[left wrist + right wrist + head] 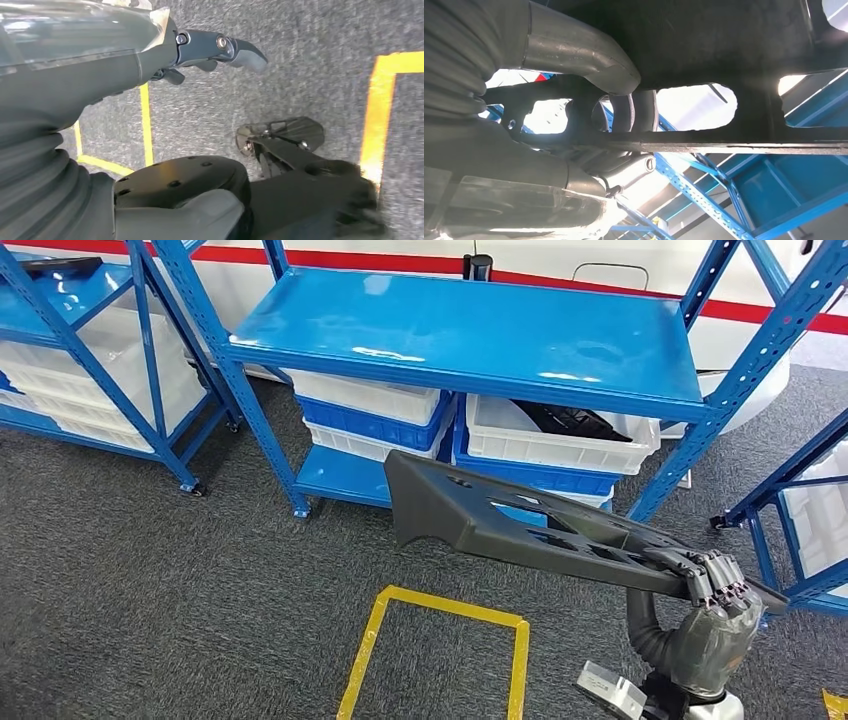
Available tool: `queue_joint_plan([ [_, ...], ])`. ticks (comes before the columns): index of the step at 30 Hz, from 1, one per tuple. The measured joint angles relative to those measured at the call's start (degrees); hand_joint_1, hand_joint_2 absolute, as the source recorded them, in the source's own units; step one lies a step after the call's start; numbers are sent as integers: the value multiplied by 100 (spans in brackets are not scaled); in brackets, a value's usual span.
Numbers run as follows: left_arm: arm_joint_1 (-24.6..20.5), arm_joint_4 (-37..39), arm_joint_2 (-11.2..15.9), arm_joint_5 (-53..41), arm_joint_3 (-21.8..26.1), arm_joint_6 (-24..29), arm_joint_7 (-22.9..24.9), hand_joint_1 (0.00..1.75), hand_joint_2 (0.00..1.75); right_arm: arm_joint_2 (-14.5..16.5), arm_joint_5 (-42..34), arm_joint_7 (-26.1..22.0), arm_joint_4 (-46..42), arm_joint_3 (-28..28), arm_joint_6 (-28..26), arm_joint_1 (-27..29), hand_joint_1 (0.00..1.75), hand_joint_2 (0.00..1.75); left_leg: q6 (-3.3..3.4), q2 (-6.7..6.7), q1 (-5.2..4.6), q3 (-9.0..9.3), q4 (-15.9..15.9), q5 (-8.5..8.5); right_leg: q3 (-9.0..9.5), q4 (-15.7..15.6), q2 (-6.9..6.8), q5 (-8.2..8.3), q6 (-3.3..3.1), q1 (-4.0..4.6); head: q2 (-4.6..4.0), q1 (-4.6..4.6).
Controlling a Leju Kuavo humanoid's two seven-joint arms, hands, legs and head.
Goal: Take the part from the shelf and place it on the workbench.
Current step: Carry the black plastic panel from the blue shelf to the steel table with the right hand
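1. Right hand (712,585) grips one end of the part (500,520), fingers (722,578) wrapped over its edge; wrist view shows the thumb (574,50) pressed on the part (704,45).
2. Part is a long dark openwork panel, held in the air, running from the hand toward 10 o'clock, above the carpet (150,570) and in front of the shelf (470,335).
3. Left hand (215,50) hangs over the carpet, holding nothing, fingers extended.
4. Yellow tape outline (440,645) on the floor at 6 o'clock, below the part.
5. White and blue bins (560,440) sit under the shelf's top deck; one holds a dark item.
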Motion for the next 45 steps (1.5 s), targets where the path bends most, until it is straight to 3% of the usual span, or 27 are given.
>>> queue_joint_plan([
  [2,-1,0,2,-2,6,-1,1,0,175,-2,-3,0,5,1,-1,-18,175,175,62,-21,-25,438,-690,111,-39,1,1,57,62,13,0,5],
  [3,-2,0,2,-3,8,-1,1,0,175,-3,-4,0,7,5,-1,-31,175,175,87,-30,-47,520,-845,113,-53,-1,-1,87,100,13,0,3],
  [6,3,0,-3,-3,11,-2,1,0,175,-10,-12,0,12,16,-1,-50,175,175,189,-10,-84,470,-938,212,-118,9,-4,144,212,21,0,2],
  [8,-2,0,-7,-3,14,-3,1,0,175,-25,-29,0,16,16,-2,-57,175,175,287,20,-68,390,-1016,348,-286,301,0,-98,199,49,0,20],
  [10,-5,0,-7,-3,16,-5,2,0,175,-44,-47,0,20,17,-2,-60,175,175,342,40,-71,262,-1033,459,-557,1012,3,-566,132,54,0,39],
  [11,-1,0,-7,-3,16,-8,2,0,175,-55,-52,0,23,18,-2,-58,175,175,350,48,-79,189,-1030,510,-662,1373,4,-732,130,53,0,41],
  [12,3,0,-9,-3,16,-10,3,0,175,-68,-58,0,27,18,-2,-55,175,175,351,53,-84,123,-1026,560,-691,1596,4,-798,155,52,0,42],
  [13,6,0,-10,-3,16,-13,3,0,175,-81,-62,0,31,16,-2,-54,175,175,345,56,-87,60,-1022,607,-614,1612,5,-759,199,53,0,44],
  [15,8,0,-13,-3,16,-16,3,0,175,-103,-69,0,34,15,-2,-55,175,175,313,56,-89,-45,-1001,689,-128,1000,2,-521,291,51,0,45],
  [17,7,0,-14,-3,16,-16,3,0,175,-113,-70,0,34,16,-2,-63,175,175,265,53,-113,-137,-939,749,445,151,6,-379,302,60,0,42],
  [19,9,0,-14,-3,16,-16,3,0,175,-116,-70,0,34,14,-2,-61,175,175,209,52,-130,-196,-889,807,603,-189,16,-378,249,77,0,34],
  [21,17,1,-8,-3,16,-16,2,0,175,-123,-74,0,34,8,-2,-56,175,175,144,37,-117,-236,-866,835,511,-195,16,-334,158,48,0,32],
  [23,24,2,-3,-2,16,-16,1,0,175,-127,-82,0,35,2,-2,-57,175,175,69,12,-93,-347,-629,570,464,-200,5,-246,22,5,0,13],
  [25,19,2,-3,4,16,-16,-2,0,175,-128,-88,0,36,-2,-2,-54,175,175,-5,2,-57,-560,39,45,382,-189,-7,-156,-64,5,0,-14],
  [26,15,1,-4,7,16,-16,-3,0,175,-128,-89,0,38,-4,-2,-52,175,175,-34,2,-40,-658,422,-157,325,-177,-12,-117,-74,12,0,-19],
  [27,11,1,-3,9,16,-16,-4,0,175,-128,-89,0,42,-5,-2,-52,175,175,-52,2,-25,-694,687,-257,268,-161,-15,-83,-69,17,0,-19],
  [28,10,0,-3,10,16,-16,-4,0,175,-128,-90,0,46,-5,-2,-51,175,175,-58,3,-13,-630,746,-246,216,-144,-16,-54,-63,19,0,-19],
  [29,10,1,-3,11,16,-16,-1,0,175,-128,-90,0,50,-5,-2,-51,175,175,-53,3,-5,-452,565,-141,176,-128,-13,-34,-50,19,0,-20],
  [31,13,2,-2,13,16,-15,4,0,175,-128,-92,0,52,-6,-2,-51,175,175,-7,-13,1,114,-253,113,127,-111,-6,3,-15,20,0,-19],
  [33,13,2,2,14,15,-11,6,0,175,-128,-93,0,52,-5,-2,-59,175,175,59,-40,-33,464,-856,211,86,-105,-7,51,59,22,0,-16],
  [37,22,2,-1,16,15,-9,7,0,175,-126,-97,0,51,-3,-2,-63,175,175,215,-27,-84,444,-1023,319,-5,-61,-10,71,204,19,0,-10],
  [39,14,2,-4,21,17,-5,8,0,175,-129,-107,0,51,-5,-2,-67,175,175,308,7,-70,377,-1083,423,-201,357,-5,-234,174,47,0,10],
  [41,10,2,-5,27,19,-2,13,0,175,-133,-125,0,53,-4,-2,-67,175,175,346,28,-86,265,-1080,497,-485,1116,0,-641,128,43,0,25],
  [42,12,2,-8,29,19,-2,17,0,175,-136,-136,0,56,-4,-2,-64,175,175,349,34,-95,209,-1076,534,-563,1405,-1,-753,140,42,0,24],
  [43,14,2,-12,31,19,-3,20,0,175,-141,-151,0,60,-5,-2,-64,175,175,348,39,-99,158,-1068,568,-545,1505,-1,-769,174,41,0,25],
  [44,15,2,-15,32,19,-3,22,0,175,-148,-167,0,63,-7,-2,-65,175,175,340,40,-99,109,-1054,599,-413,1377,-1,-694,225,39,0,27],
  [45,15,2,-18,32,19,-3,22,0,175,-155,-182,0,64,-7,-2,-67,175,175,327,40,-95,63,-1029,622,-173,1023,-3,-558,278,34,0,27],
])
